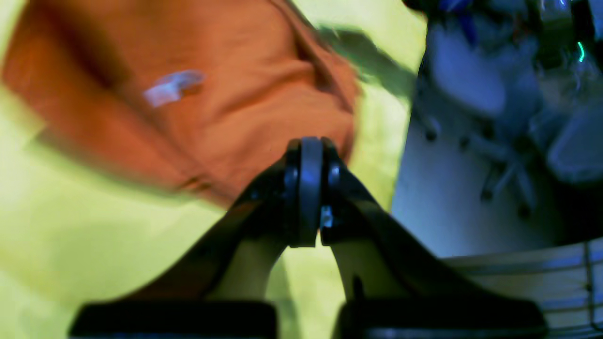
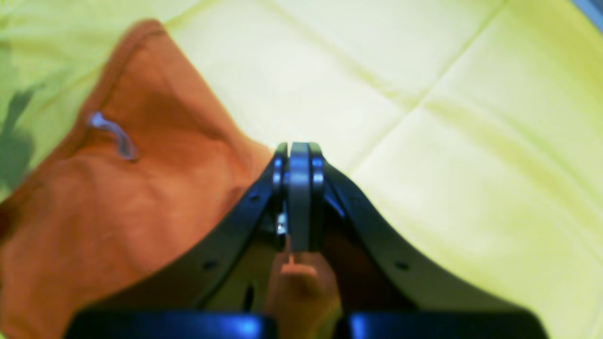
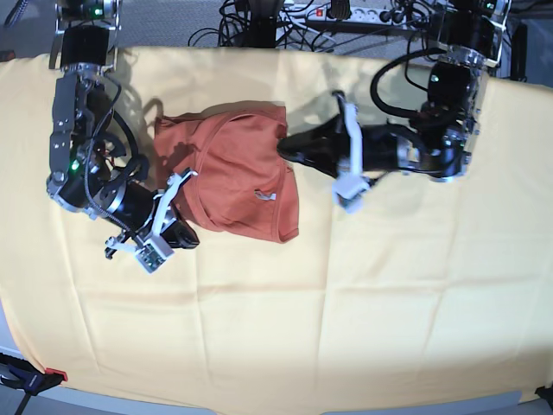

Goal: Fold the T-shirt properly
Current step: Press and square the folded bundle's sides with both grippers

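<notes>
The rust-orange T-shirt [image 3: 233,169] lies bunched on the yellow cloth, its small white tag [image 3: 265,197] facing up. In the base view my right gripper [image 3: 188,237] is at the shirt's lower-left edge. In the right wrist view that gripper [image 2: 299,150] is shut, with nothing caught between the fingers; the orange T-shirt [image 2: 118,207] only shows beyond, through the gap behind the pads. My left gripper [image 3: 283,149] reaches the shirt's upper-right edge. The left wrist view is blurred: the left gripper [image 1: 308,146] has its pads pressed together, the T-shirt [image 1: 212,94] just beyond the tip, and no cloth seen between them.
The large pale-yellow cloth [image 3: 363,303] covers the whole table. Cables and a power strip [image 3: 346,12] run along the back edge. A red clamp [image 3: 52,376] holds the cloth at the front left corner. Past the table edge stands an office chair [image 1: 476,84].
</notes>
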